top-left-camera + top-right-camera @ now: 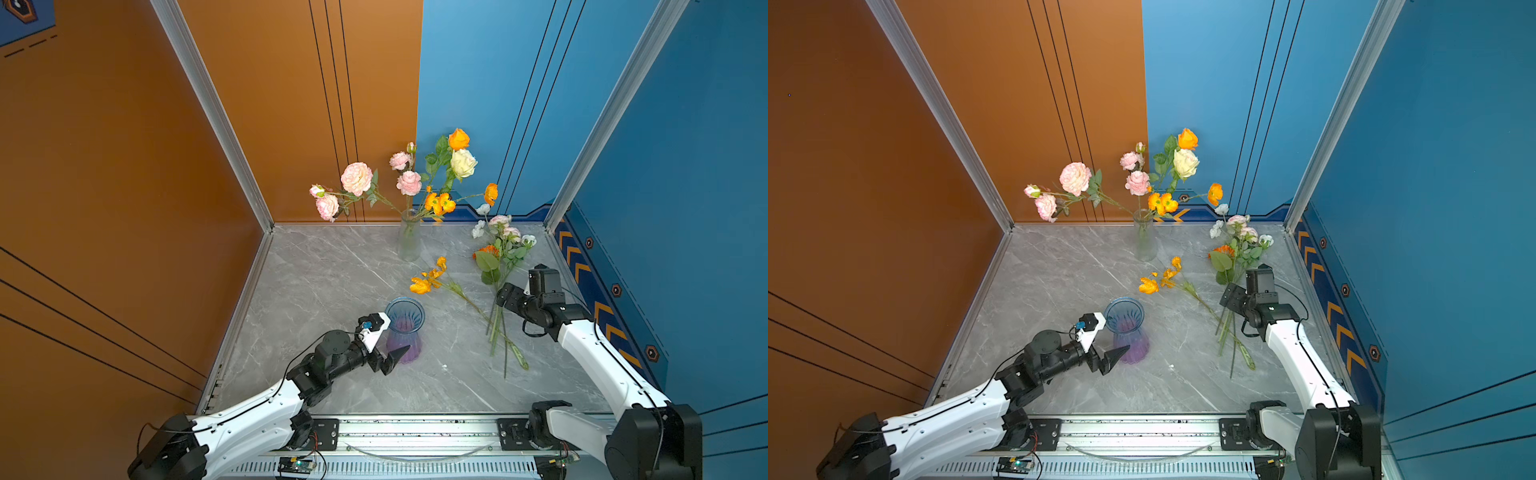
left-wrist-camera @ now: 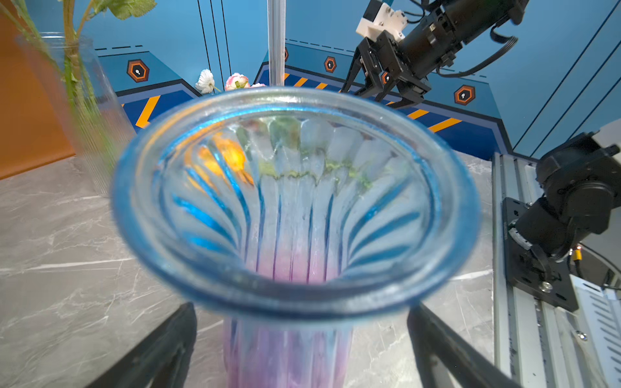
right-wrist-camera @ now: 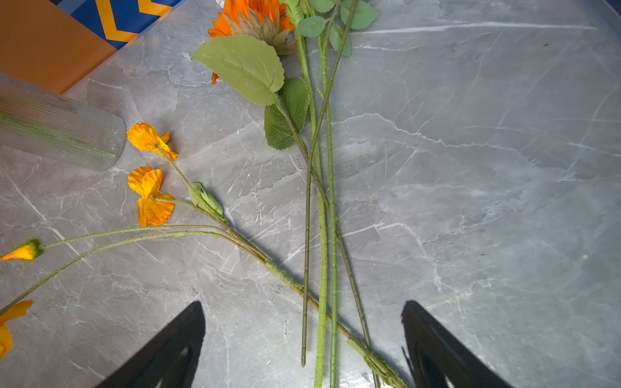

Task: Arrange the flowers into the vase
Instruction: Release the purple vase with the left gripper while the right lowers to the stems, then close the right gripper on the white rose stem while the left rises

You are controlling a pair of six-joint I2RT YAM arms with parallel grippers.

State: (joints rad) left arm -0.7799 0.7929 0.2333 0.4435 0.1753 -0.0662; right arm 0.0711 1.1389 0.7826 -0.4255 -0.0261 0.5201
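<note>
A blue-and-purple ribbed glass vase (image 1: 404,330) (image 1: 1126,328) stands empty on the near middle of the table. My left gripper (image 1: 395,340) (image 2: 302,336) is open, one finger on each side of its narrow body below the rim (image 2: 295,295), with gaps to the glass. A clear vase (image 1: 409,241) (image 1: 1145,241) at the back holds pink, orange and cream flowers (image 1: 409,183). Loose flowers lie on the right: an orange spray (image 1: 428,278) (image 3: 151,198) and a leafy bunch (image 1: 500,249). My right gripper (image 1: 505,299) (image 3: 302,336) hovers open over their crossed stems (image 3: 322,235).
The grey marble table (image 1: 332,282) is boxed in by orange and blue walls with aluminium posts (image 1: 552,216). A metal rail (image 1: 415,428) carrying both arm bases runs along the front edge. The clear vase (image 3: 60,134) stands close to the orange spray's blooms.
</note>
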